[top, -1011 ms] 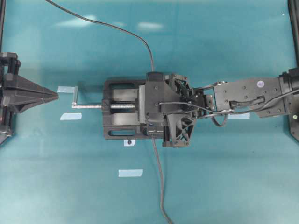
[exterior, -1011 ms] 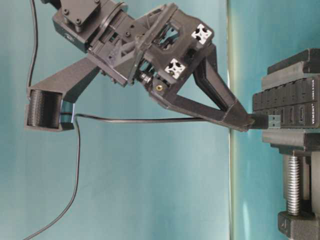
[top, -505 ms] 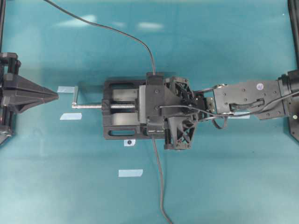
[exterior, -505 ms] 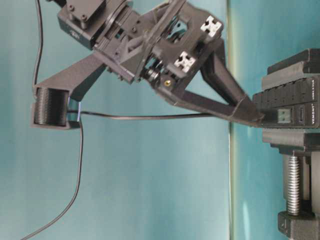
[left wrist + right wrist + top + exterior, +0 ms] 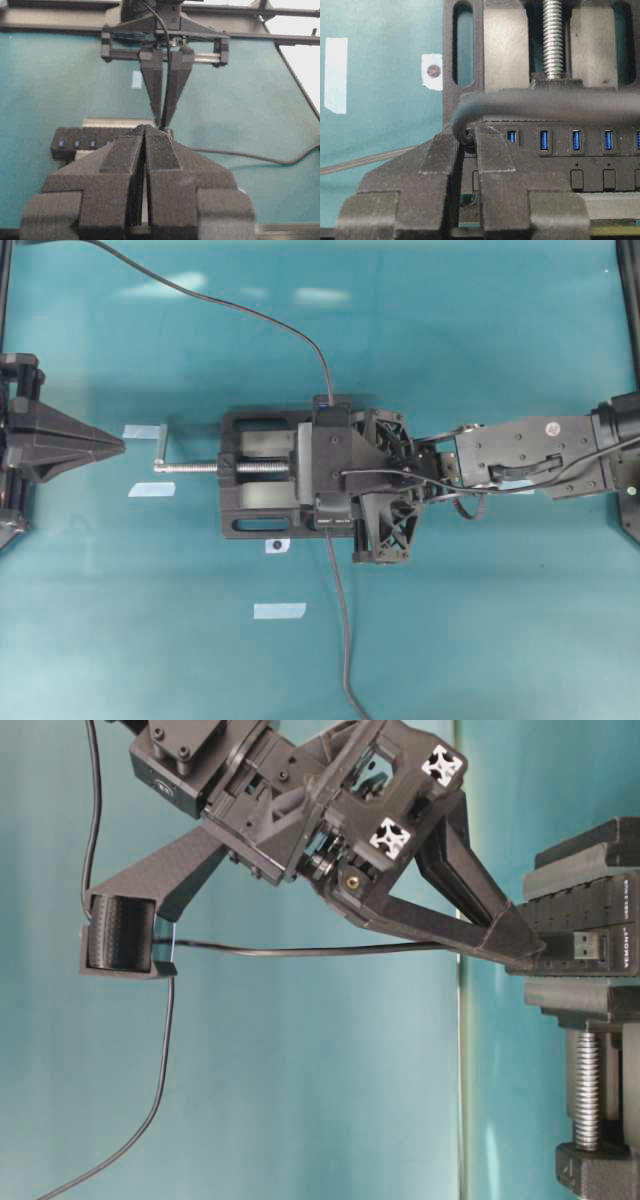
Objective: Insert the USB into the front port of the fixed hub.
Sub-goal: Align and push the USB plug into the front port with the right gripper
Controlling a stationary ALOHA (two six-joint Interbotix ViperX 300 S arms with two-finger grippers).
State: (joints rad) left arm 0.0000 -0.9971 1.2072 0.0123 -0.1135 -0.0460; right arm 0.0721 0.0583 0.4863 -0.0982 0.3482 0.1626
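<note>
The fixed hub [image 5: 330, 420], a narrow black bar with blue ports [image 5: 543, 140], sits clamped in the vise. My right gripper [image 5: 330, 502] is over the hub's front end, shut on the USB [image 5: 590, 946]. The plug's metal tip lies at the hub's [image 5: 570, 910] front port; how deep it sits I cannot tell. In the right wrist view the fingers [image 5: 492, 150] pinch the plug's black back end and hide the front port. Its thin cable [image 5: 300, 950] rises from the fingers, then trails to the back left. My left gripper [image 5: 112, 445] is shut and holds nothing, far left of the vise.
The black vise [image 5: 255, 485] holds the hub mid-table, its silver screw handle [image 5: 163, 445] pointing at my left gripper. Another cable [image 5: 230, 308] leaves the hub's front end toward the table's front. Pale tape strips [image 5: 279, 611] lie on the teal table.
My right gripper has carried the plug from just short of the hub onto its front port end. The left arm has not moved.
</note>
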